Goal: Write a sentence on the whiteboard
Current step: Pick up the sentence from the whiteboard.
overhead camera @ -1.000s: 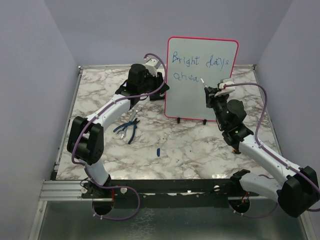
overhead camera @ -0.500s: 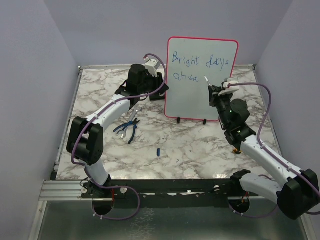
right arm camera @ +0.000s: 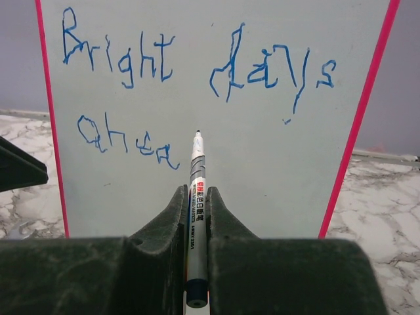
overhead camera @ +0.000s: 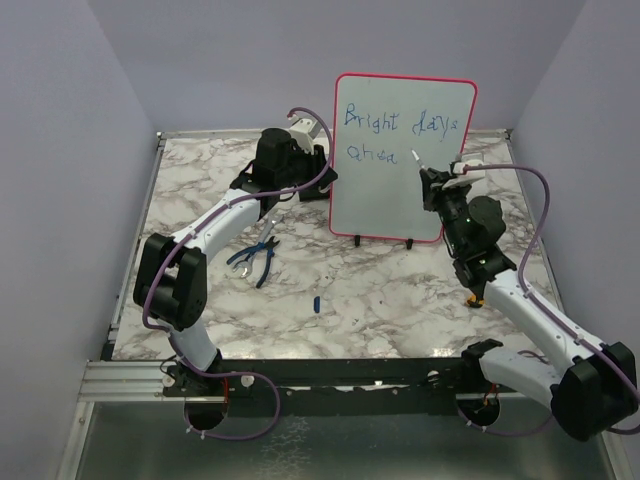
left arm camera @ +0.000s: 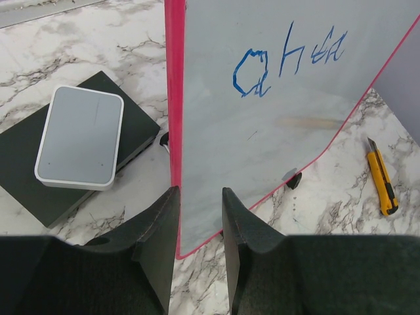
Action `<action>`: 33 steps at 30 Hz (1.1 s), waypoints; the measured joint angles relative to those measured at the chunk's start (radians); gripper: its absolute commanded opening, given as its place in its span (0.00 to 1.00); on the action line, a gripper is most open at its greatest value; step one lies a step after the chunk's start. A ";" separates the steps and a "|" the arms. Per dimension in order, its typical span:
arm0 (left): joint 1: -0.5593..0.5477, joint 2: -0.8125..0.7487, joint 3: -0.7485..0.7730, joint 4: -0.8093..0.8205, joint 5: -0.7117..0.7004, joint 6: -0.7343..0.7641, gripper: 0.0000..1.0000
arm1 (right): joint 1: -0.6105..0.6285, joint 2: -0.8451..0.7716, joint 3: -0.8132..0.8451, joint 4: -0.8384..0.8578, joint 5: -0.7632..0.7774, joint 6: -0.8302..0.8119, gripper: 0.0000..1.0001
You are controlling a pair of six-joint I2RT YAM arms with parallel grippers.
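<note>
The whiteboard [overhead camera: 400, 200] stands upright at the back of the marble table, with a red-pink frame and black feet. The blue sentence [overhead camera: 400, 122] reads "Bright days" with "ahea" below it. My left gripper [overhead camera: 322, 165] is part open at the board's left edge; in the left wrist view the gripper [left arm camera: 200, 193] straddles the whiteboard [left arm camera: 275, 151] at its frame. My right gripper [overhead camera: 432, 180] is shut on a silver marker [overhead camera: 416, 160]. In the right wrist view the gripper [right arm camera: 197, 190] points the marker [right arm camera: 197, 164] at the whiteboard [right arm camera: 262, 184], tip just right of "ahea" in the sentence [right arm camera: 151, 62].
Blue-handled pliers [overhead camera: 255, 258] and a small blue cap [overhead camera: 316, 302] lie on the table left of centre. A black-and-white block [left arm camera: 82, 144] lies behind the board's left side. A yellow utility knife [left arm camera: 382, 177] lies near the board's right foot. Lilac walls close three sides.
My right gripper has moved a little right and up with the marker, so its tip now sits just past the last letter. The left arm and board have not moved.
</note>
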 measured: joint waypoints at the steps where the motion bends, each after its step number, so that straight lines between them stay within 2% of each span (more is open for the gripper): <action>1: 0.000 0.000 0.000 0.000 0.000 0.000 0.34 | 0.000 0.007 0.000 0.000 -0.004 0.000 0.01; 9: 0.000 0.000 0.000 0.000 0.000 0.000 0.34 | 0.000 0.072 0.000 0.000 -0.031 -0.001 0.01; 33: 0.000 0.000 0.000 -0.008 0.001 0.000 0.34 | 0.000 0.125 0.036 0.020 -0.041 -0.002 0.01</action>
